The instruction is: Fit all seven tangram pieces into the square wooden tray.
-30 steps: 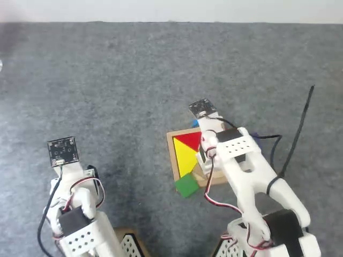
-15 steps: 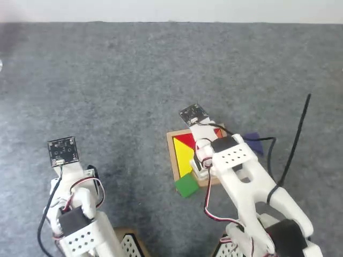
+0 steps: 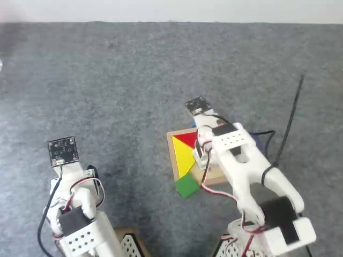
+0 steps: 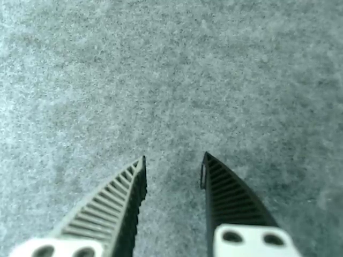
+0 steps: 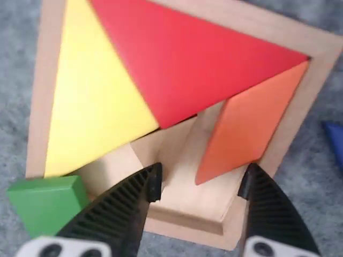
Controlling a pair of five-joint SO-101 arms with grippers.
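Here, the right gripper (image 5: 202,171) hung open over the tray (image 5: 187,214) with its red triangle (image 5: 187,64), yellow triangle (image 5: 91,101) and orange piece (image 5: 252,123). The left gripper (image 4: 174,160) was open too.

In the high view the right arm lies over most of the square wooden tray (image 3: 171,155). Past the red triangle (image 3: 187,140) and the yellow triangle (image 3: 185,159), the tray's floor under the arm is covered, and the pieces there cannot be counted. In the right wrist view both triangles run out of the picture ahead of the right gripper (image 5: 199,179). A blue piece (image 5: 333,138), off to one side of that gripper, is cut by the edge. The green piece (image 5: 37,206) is partly behind one finger (image 5: 123,209), but it can be seen to sit against the tray's rim. The left gripper (image 4: 174,163) has its finger bases cut off.
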